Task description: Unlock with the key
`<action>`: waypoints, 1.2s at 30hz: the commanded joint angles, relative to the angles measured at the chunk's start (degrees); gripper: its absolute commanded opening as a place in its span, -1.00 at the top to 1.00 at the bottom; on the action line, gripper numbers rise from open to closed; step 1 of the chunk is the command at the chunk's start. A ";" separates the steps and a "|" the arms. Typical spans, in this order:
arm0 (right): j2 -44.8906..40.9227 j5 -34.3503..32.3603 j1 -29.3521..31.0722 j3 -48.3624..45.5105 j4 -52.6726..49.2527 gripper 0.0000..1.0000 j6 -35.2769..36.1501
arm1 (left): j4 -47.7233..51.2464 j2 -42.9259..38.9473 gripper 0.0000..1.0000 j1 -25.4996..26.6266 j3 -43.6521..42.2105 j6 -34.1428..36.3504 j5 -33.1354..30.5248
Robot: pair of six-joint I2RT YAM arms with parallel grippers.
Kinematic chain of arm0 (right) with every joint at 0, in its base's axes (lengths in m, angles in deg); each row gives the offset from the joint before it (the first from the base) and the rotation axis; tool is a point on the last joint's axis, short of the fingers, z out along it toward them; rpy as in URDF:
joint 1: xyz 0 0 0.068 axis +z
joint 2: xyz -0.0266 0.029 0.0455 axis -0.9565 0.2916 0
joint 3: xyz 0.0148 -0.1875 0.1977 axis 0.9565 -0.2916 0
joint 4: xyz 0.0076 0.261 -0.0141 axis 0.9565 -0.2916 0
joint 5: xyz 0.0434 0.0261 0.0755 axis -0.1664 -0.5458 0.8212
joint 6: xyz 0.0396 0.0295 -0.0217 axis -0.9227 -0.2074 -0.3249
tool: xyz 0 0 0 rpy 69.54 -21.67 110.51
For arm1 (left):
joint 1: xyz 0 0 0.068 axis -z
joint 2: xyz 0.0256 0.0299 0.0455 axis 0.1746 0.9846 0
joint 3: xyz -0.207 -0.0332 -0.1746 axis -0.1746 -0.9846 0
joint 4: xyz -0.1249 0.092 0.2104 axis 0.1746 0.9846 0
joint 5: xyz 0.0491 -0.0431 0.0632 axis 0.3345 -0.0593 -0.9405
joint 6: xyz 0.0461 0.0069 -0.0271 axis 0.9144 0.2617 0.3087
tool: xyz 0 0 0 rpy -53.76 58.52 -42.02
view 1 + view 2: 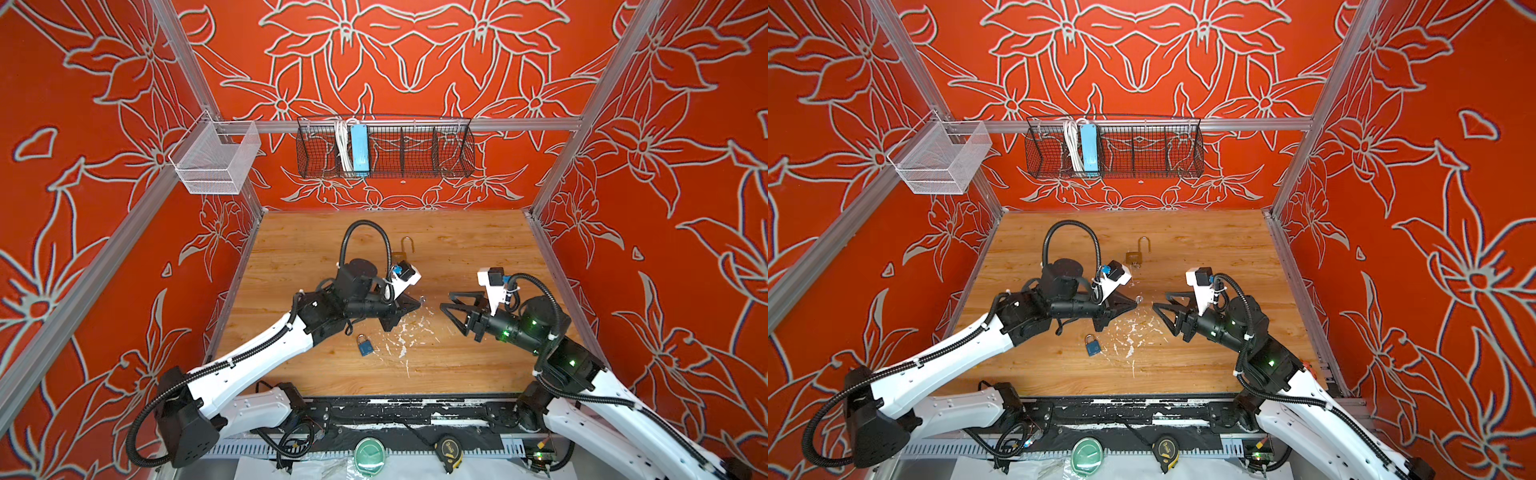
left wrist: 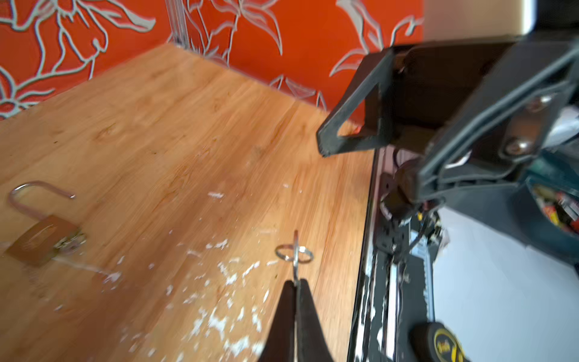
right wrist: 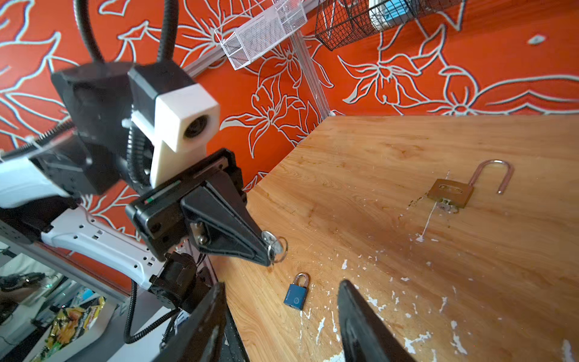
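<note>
holding key point(image 3: 272, 243) pinched in left pincer point(image 3: 266, 250), ring end poking out. right pincer point(image 1: 446, 302) spread, empty, facing it. blue padlock point(image 3: 296, 293) lies flat on table point(image 1: 465, 249) just below left pincer. suggest right pins the lock body; regrip so the blade leads.

Wooden table point(image 1: 478, 365) had white paint flecks point(image 1: 401, 332) scattered approx. mid-front of its top. Above the table's far edge, on an alu rail point(image 1: 519, 124), hung a black wire basket point(image 1: 453, 153) w/ dividers. A light-blue power strip point(image 1: 358, 149) stood upright in it, w/ a coiled white cable point(image 1: 343, 145) just beside. A white mesh basket point(image 1: 216, 162) hung above the table's far-left corner. Past the table's near edge lay a yellow-black tape measure point(image 1: 449, 451) and a green round item point(image 1: 369, 455), near each other. Red floral walls point(image 1: 415, 62) closed the table in at back, left & right.
</note>
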 commanded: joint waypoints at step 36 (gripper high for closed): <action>17.72 24.02 7.39 -0.47 20.59 0.25 6.94 | 47.36 13.33 1.00 3.56 28.77 22.20 3.63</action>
